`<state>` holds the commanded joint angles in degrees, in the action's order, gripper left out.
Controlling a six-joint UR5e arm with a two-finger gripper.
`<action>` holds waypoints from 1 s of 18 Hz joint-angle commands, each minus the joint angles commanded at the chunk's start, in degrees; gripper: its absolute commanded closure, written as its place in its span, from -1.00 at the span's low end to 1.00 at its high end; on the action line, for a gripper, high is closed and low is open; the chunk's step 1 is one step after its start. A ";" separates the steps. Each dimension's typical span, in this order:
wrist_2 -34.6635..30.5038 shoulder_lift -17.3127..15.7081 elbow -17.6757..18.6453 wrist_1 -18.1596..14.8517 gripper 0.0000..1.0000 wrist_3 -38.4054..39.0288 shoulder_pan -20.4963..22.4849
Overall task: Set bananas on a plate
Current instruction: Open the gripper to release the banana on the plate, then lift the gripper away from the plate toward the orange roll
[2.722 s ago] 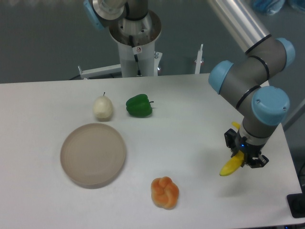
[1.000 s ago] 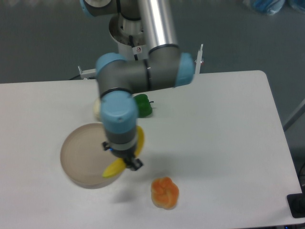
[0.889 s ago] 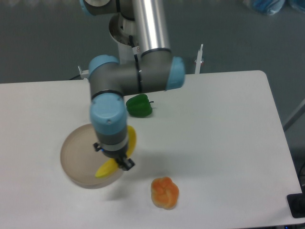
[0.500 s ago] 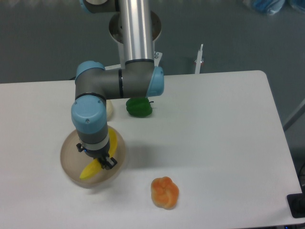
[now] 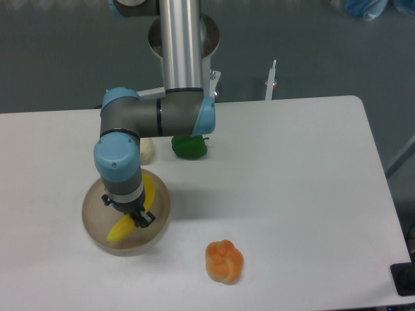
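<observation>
The curved yellow banana (image 5: 122, 228) is in my gripper (image 5: 133, 216), which is starting to let go of it near its middle. It hangs over the middle of the round beige plate (image 5: 96, 230) at the table's front left. The banana's upper end (image 5: 150, 190) shows beside the wrist, its lower end points to the front left. I cannot tell whether the banana touches the plate. The arm hides most of the plate's far part.
An orange lumpy bread roll (image 5: 224, 261) lies to the front right of the plate. A green bell pepper (image 5: 189, 147) and a pale pear (image 5: 147, 149), partly hidden by the arm, lie behind the plate. The robot base (image 5: 183, 45) stands at the table's back edge.
My gripper has carried the banana from the table's right side across to the left, over the plate. In the last half second it moved only slightly.
</observation>
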<state>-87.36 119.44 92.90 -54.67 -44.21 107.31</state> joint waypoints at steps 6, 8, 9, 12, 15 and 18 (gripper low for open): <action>-0.44 -1.58 -0.44 -0.35 -1.00 0.18 0.17; -0.70 -1.50 -1.49 -0.35 -1.00 0.09 1.31; -1.40 -1.50 -2.19 -0.35 -1.00 0.00 2.62; -3.08 -1.58 -5.52 -0.44 -1.00 -0.88 8.32; -2.81 -1.06 -9.57 -0.79 -1.00 -4.02 13.43; -3.16 -0.62 -9.23 -1.14 -1.00 -16.50 18.09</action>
<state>-90.52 118.83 83.67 -55.81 -60.71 125.41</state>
